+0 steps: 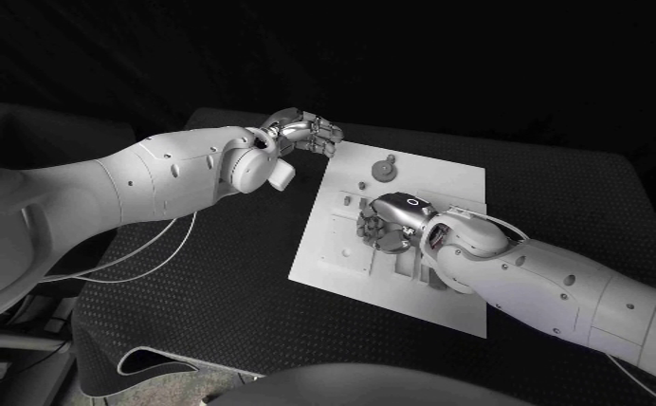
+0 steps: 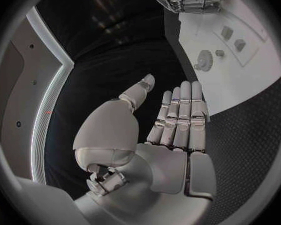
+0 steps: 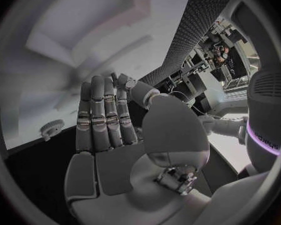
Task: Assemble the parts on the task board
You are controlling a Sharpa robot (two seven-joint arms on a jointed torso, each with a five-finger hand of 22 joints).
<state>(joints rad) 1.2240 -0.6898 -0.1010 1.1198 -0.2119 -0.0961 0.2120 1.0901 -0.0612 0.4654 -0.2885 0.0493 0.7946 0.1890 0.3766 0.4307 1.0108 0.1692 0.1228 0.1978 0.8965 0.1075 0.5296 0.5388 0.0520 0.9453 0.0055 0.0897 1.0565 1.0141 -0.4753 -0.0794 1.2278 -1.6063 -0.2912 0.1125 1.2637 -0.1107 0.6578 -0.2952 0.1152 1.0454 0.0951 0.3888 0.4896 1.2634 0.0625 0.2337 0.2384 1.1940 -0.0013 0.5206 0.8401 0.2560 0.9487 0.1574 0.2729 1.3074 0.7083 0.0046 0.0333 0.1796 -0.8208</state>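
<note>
The board [image 1: 410,235] is sitting mid-table [image 1: 191,321], a flat white plate with small raised parts; a gear [image 1: 387,171] is lying near its far edge. The right hand [image 1: 390,223] is hovering over the board's middle, fingers bent and grasping a part, so it looks like it's lining up a release. The left hand [image 1: 303,130] is waiting off the far corner, released. Next the right hand will need a careful release of the part.
</note>
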